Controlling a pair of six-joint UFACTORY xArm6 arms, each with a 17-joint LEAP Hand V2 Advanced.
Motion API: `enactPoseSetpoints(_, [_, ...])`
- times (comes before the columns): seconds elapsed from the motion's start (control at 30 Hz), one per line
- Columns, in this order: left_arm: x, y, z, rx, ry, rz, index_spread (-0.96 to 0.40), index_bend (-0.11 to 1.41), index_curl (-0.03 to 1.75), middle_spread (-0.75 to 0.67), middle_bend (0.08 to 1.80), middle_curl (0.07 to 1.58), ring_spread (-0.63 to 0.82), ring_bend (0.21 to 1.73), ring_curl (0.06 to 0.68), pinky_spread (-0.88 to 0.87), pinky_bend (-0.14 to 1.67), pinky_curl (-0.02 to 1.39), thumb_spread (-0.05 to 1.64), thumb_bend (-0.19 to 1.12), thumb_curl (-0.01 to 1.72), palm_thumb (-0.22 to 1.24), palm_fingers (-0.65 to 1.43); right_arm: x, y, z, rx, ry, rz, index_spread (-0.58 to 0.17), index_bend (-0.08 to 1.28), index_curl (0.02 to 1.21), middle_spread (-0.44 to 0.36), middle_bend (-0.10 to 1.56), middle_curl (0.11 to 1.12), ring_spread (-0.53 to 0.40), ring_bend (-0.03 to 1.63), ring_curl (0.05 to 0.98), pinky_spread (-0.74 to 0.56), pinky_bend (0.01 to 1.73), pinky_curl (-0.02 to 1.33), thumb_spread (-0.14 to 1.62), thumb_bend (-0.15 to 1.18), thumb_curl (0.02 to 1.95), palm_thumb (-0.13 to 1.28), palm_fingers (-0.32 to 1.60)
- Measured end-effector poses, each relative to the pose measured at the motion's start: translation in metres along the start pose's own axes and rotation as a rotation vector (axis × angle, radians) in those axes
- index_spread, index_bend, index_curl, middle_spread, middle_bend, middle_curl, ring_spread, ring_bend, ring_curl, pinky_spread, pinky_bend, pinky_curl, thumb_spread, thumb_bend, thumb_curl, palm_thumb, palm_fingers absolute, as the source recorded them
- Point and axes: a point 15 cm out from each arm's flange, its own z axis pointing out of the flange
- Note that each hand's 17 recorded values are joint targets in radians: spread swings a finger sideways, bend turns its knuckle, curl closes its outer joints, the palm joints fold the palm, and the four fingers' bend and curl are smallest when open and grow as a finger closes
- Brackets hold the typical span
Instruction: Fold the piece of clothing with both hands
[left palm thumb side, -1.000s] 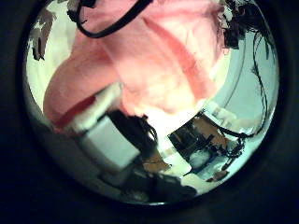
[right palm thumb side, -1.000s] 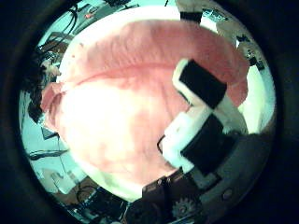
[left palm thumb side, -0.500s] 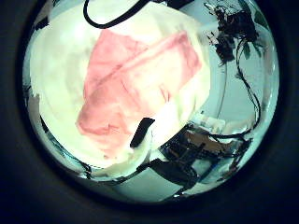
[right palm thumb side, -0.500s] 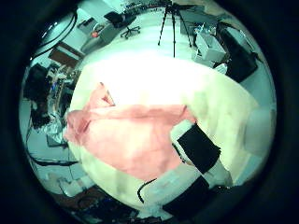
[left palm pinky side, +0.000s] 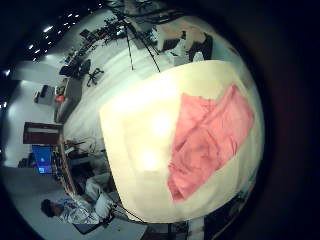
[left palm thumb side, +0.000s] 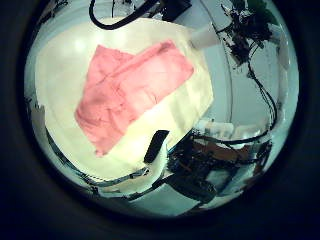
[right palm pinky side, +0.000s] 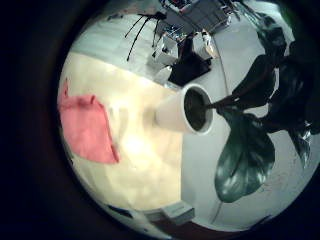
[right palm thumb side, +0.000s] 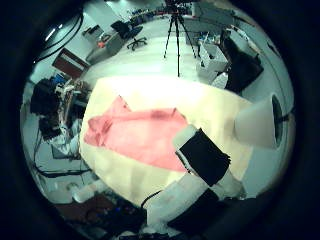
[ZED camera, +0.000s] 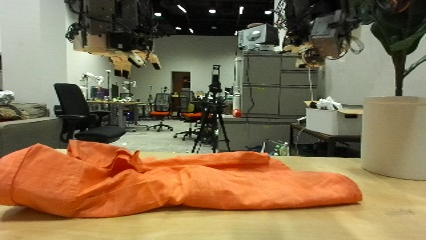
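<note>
The orange garment (ZED camera: 160, 180) lies crumpled in a loose, wrinkled heap on the table (ZED camera: 386, 215), no hand touching it — the palm views look down on it from well above. A white plant pot (ZED camera: 394, 137) stands on the table just beside it. A right hand finger (right palm thumb side: 205, 158) shows extended, holding nothing; a left hand finger shows extended too, also empty.

Garment (right palm pinky side: 88, 130): crumpled on table (right palm pinky side: 150, 170) | Potted plant (right palm pinky side: 190, 108): upright on table, apart from garment
</note>
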Motion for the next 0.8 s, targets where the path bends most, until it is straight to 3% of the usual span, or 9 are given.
enactPoseSetpoints(0.17, [0.019,0.032,0.03,-0.1,0.038,-0.004,-0.06,0.14,0.24,0.43,0.16,0.21,0.57,0.4,0.254,0.53,0.34,0.3,0.91,-0.03,0.3,0.25,-0.11,-0.012,0.045,0.03,-0.172,-0.03,-0.068,-0.354,0.17,0.4,-0.041,0.24,0.39,0.127,0.43,0.241,0.34,0.5,0.23,1.45,-0.01,0.21,0.44,0.05])
enactPoseSetpoints(0.33, [0.041,0.04,0.049,-0.153,0.06,0.004,-0.04,0.14,0.23,0.43,0.16,0.2,0.57,0.39,0.252,0.54,0.33,0.3,0.91,-0.03,0.3,0.25,-0.11,-0.026,0.072,0.071,-0.285,-0.056,-0.132,-0.364,0.16,0.37,-0.049,0.22,0.38,0.146,0.39,0.229,0.33,0.47,0.23,1.46,-0.01,0.2,0.42,0.04])
enactPoseSetpoints(0.47, [0.054,0.05,0.064,-0.19,0.075,0.009,-0.03,0.13,0.23,0.44,0.16,0.19,0.57,0.38,0.252,0.54,0.33,0.3,0.91,-0.03,0.31,0.25,-0.11,-0.036,0.082,0.101,-0.331,-0.071,-0.171,-0.38,0.16,0.35,-0.051,0.2,0.37,0.162,0.37,0.226,0.33,0.45,0.24,1.43,-0.01,0.21,0.41,0.04])
enactPoseSetpoints(0.8, [0.074,0.055,0.079,-0.23,0.078,-0.011,-0.02,0.14,0.22,0.45,0.16,0.18,0.59,0.38,0.252,0.54,0.31,0.3,0.91,-0.03,0.31,0.24,-0.1,-0.051,0.089,0.17,-0.427,-0.096,-0.229,-0.381,0.16,0.31,-0.034,0.19,0.35,0.174,0.33,0.229,0.34,0.42,0.26,1.15,-0.03,0.25,0.42,0.03])
